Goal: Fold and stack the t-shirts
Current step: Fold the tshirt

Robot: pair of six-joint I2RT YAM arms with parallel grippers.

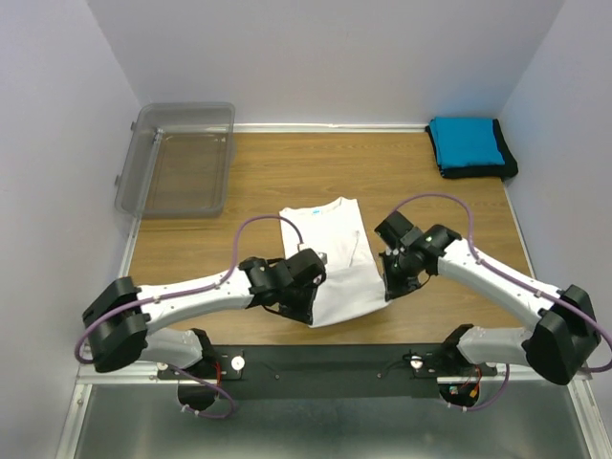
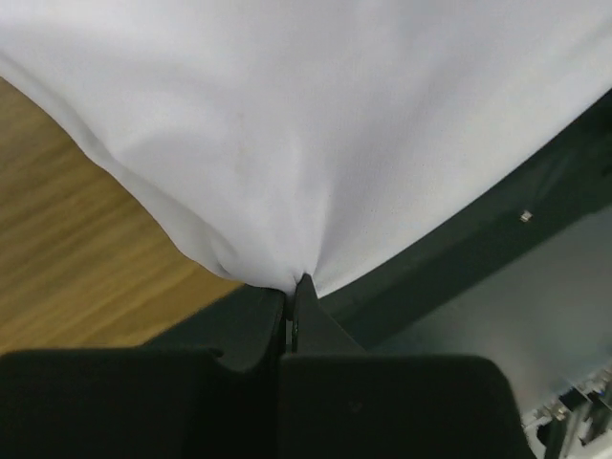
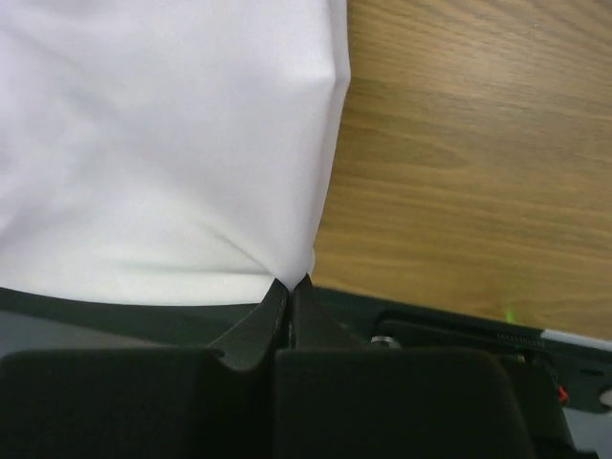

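White cloth is filling most of both wrist views. It is the white t-shirt (image 1: 330,258), partly folded into a narrow strip in the middle of the wooden table (image 1: 287,172), with its collar and small blue label pointing toward the far wall and its hem toward the arm bases.

Only the overhead camera is showing the shirt's whole outline, but there the wrists are hiding the fingertips. The wrist cameras are supplying that detail. The left gripper (image 2: 292,285) is pressed together on the hem's left corner, and the cloth is gathering into a puckered point between the jaws. The right gripper (image 3: 290,283) is pinching the hem's right corner in the same way, just where the shirt's straight side edge ends.

Both corners are being held up close to the table's near edge, with the dark base rail (image 1: 316,368) running just beyond them. Bare wood is lying open on either side of the shirt and past the collar.

Well apart, in the far right corner, the blue t-shirt (image 1: 466,142) is resting folded on the black t-shirt (image 1: 507,169) — and a clear plastic bin (image 1: 177,158) is standing in the far left corner.
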